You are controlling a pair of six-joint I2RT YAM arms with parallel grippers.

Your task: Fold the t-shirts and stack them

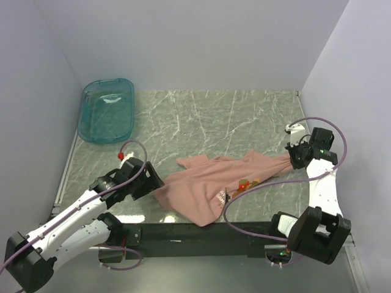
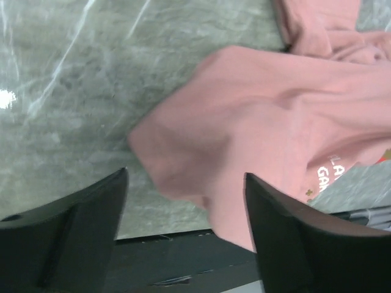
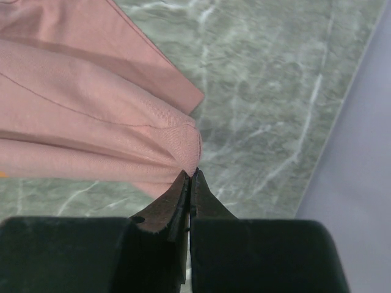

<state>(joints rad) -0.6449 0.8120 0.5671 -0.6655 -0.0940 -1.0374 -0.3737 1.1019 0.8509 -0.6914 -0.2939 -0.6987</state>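
Pink shirt point(image 1: 208, 186) is bunched up at the table's point(image 1: 244, 116) near edge. Right gripper point(image 3: 190, 178) is pinched tight on one end, left gripper point(image 2: 186, 189) spread wide over the other. Soft, floppy, light stuff, so I'd grab hems or shoulders.

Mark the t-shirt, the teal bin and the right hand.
t-shirt point(image 1: 204, 190): top view, mid-body fabric.
teal bin point(image 1: 109, 119): top view, bare floor.
right hand point(image 3: 190, 178): right wrist view, fingertips pinching the t-shirt's edge.

Spread wide at the left end effector point(image 2: 186, 177), arm stretched low behind it. Clamped tight at the right end effector point(image 3: 190, 177), t-shirt point(image 3: 91, 116) edge pinched at its tips, elbow folded behind.
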